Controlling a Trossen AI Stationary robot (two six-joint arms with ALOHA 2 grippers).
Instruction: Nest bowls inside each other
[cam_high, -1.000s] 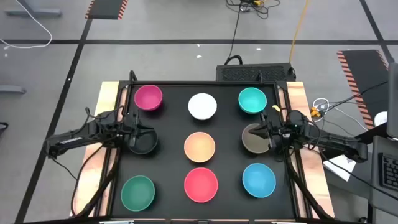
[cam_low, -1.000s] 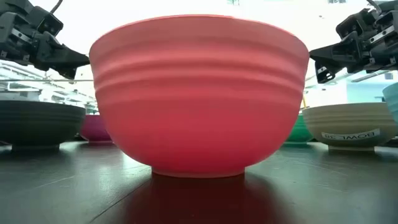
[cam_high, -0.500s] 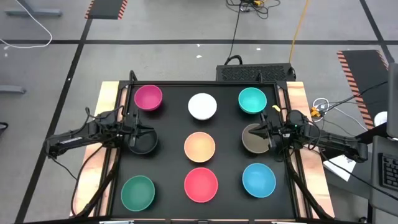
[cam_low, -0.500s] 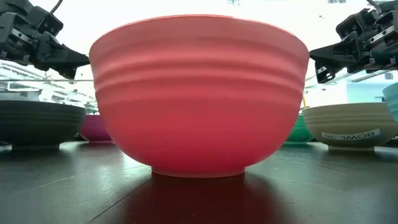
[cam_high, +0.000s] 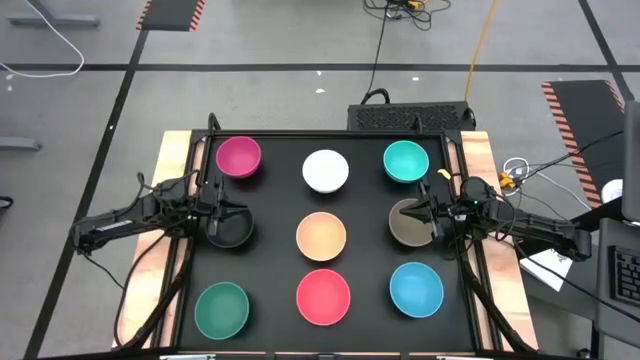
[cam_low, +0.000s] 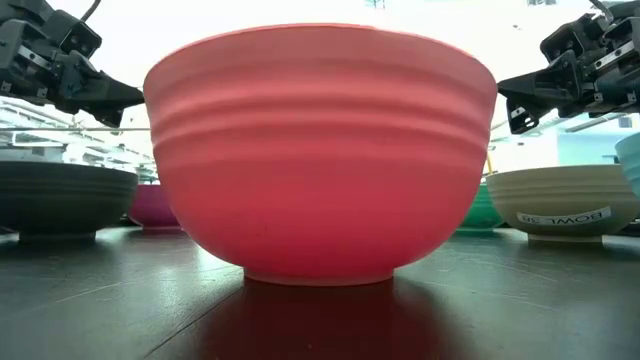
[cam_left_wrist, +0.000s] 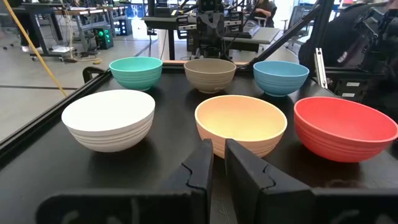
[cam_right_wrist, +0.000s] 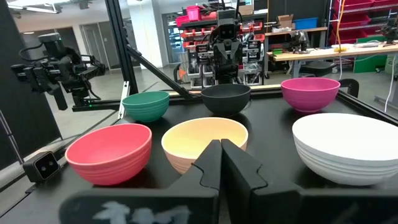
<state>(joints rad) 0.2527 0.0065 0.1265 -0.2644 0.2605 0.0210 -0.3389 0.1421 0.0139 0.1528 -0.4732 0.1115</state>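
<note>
Sitting separately on the counter (cam_high: 270, 200), nine round bowls (cam_high: 321, 237) remain unnested; left pincer (cam_left_wrist: 214, 163) slightly open and right pincer (cam_right_wrist: 222, 163) closed, both empty.

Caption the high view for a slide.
Nine plain round bowls in a three-by-three grid on a black table, none nested; left claw and right claw flanking.

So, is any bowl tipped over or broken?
No. All nine round bowls sit upright and apart in a tidy grid on the black table, like the orange bowl in the middle. Nothing spilled or cracked.
</note>
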